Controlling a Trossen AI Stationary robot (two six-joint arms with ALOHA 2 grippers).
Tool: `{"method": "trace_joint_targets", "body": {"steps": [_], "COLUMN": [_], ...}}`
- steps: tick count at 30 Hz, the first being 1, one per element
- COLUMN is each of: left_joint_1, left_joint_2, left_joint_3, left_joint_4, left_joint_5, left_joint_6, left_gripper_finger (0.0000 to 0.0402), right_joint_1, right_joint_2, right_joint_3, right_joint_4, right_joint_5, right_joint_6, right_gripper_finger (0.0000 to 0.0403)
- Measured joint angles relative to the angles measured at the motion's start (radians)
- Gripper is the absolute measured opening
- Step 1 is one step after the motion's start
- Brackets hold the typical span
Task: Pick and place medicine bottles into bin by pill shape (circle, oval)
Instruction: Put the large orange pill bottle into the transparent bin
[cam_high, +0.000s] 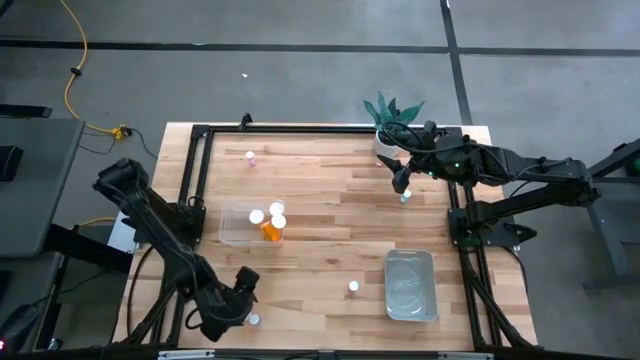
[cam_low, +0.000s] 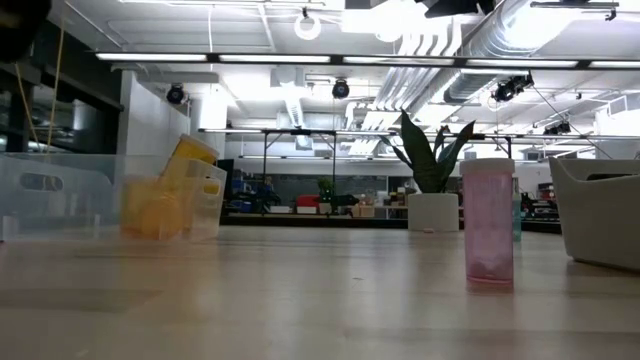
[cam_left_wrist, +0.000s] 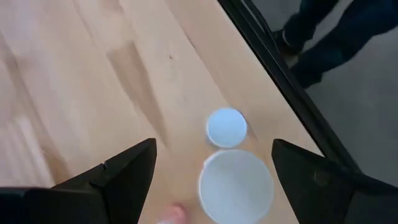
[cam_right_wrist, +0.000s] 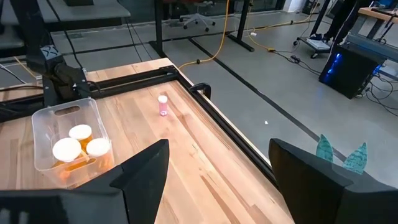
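Note:
Three orange bottles with white caps (cam_high: 272, 222) lie in the clear bin (cam_high: 232, 228); they also show in the right wrist view (cam_right_wrist: 78, 148). Single bottles stand on the table: a pink one far left (cam_high: 250, 157), one near the middle (cam_high: 353, 287), one (cam_high: 405, 197) just beside my right gripper (cam_high: 401, 182), and one (cam_high: 254, 319) by my left gripper (cam_high: 245, 292). My left gripper (cam_left_wrist: 211, 177) is open, its fingers on either side of a white cap (cam_left_wrist: 236, 186); a smaller cap (cam_left_wrist: 226, 127) lies beyond. My right gripper (cam_right_wrist: 217, 180) is open and empty.
A grey bin (cam_high: 410, 285) sits at the near right. A potted green plant (cam_high: 392, 115) stands at the far right corner. A black frame (cam_high: 195, 180) runs along the table's edges. A person's dark legs (cam_left_wrist: 323, 31) show beyond the table's edge.

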Motion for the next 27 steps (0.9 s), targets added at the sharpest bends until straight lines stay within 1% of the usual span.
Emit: {"method": "trace_joint_targets", "body": {"steps": [4,10,17,21,27], "left_joint_1": [-0.011,-0.035,-0.034,-0.033,-0.033], "left_joint_2": [0.016,0.029,0.063,0.063,0.063], "left_joint_3": [0.000,0.000,-0.001,0.000,0.000], "left_joint_4": [-0.020,-0.060,-0.054,-0.059,-0.065], "left_joint_5": [0.054,0.019,0.034,0.029,0.004], "left_joint_6": [-0.038,-0.039,-0.057,-0.063,-0.057], "left_gripper_finger": [0.0310,0.0310,0.0307,0.0289,0.0243], "right_joint_1": [0.000,0.000,0.000,0.000,0.000], "right_joint_2": [0.000,0.000,0.000,0.000,0.000], "right_joint_3": [0.000,0.000,0.000,0.000,0.000], "right_joint_4": [-0.009,-0.010,-0.019,-0.022,-0.022], "right_joint_5": [0.000,0.000,0.002,0.002,0.009], "right_joint_6": [0.000,0.000,0.000,0.000,0.000], "right_gripper_finger": [0.0268,0.0268,0.0268,0.0268,0.0268]}}
